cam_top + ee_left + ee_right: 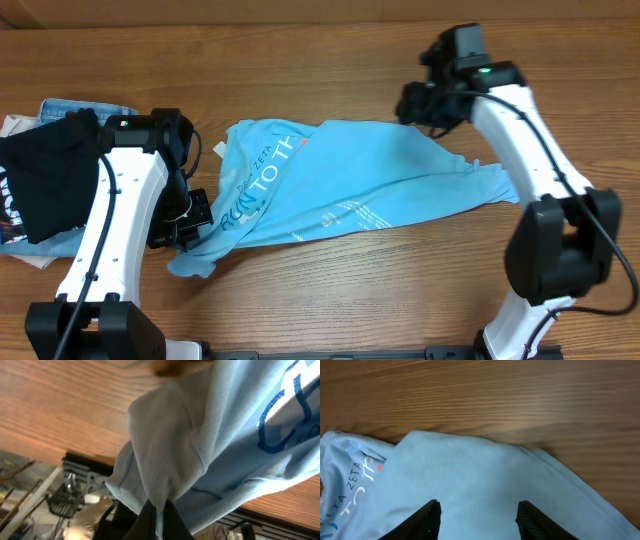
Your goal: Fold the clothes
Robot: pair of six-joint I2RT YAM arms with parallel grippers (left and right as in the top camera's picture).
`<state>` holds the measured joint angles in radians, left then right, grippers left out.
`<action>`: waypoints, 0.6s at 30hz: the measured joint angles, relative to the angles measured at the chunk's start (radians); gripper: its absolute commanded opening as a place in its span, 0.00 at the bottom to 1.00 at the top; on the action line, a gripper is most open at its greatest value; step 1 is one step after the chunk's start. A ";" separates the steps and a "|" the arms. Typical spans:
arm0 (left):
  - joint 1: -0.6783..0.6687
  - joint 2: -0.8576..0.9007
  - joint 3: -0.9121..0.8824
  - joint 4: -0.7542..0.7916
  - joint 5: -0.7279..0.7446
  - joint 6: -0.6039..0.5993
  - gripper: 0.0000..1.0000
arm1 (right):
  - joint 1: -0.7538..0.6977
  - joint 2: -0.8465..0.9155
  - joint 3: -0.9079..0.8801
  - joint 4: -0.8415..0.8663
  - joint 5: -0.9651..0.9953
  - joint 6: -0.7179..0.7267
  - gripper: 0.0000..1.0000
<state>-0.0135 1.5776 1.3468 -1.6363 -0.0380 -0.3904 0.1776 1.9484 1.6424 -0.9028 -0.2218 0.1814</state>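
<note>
The sky-blue T-shirt (350,185) lies on the counter (330,300), long axis 8 to 2 o'clock, its 8 o'clock end pinched tight in the left fingers (145,522), while the right fingers (427,522), parted and empty, hover over its 1 o'clock edge.

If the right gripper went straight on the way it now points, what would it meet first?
Most likely the light blue T-shirt: the right gripper, jaws apart, points at its fabric, with the wooden table beyond. How near the cloth is, I can't tell.
</note>
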 measured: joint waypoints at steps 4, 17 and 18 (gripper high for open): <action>0.000 0.000 0.000 0.019 -0.019 0.000 0.04 | 0.063 0.065 0.000 0.079 -0.006 0.009 0.63; 0.000 0.000 0.000 0.089 -0.011 -0.001 0.04 | 0.136 0.249 -0.001 0.290 0.018 0.117 0.69; 0.000 0.000 0.000 0.090 -0.011 -0.001 0.04 | 0.136 0.259 -0.001 0.290 0.020 0.126 0.69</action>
<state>-0.0139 1.5776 1.3464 -1.5459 -0.0490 -0.3912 0.3138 2.2078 1.6417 -0.6132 -0.2020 0.3069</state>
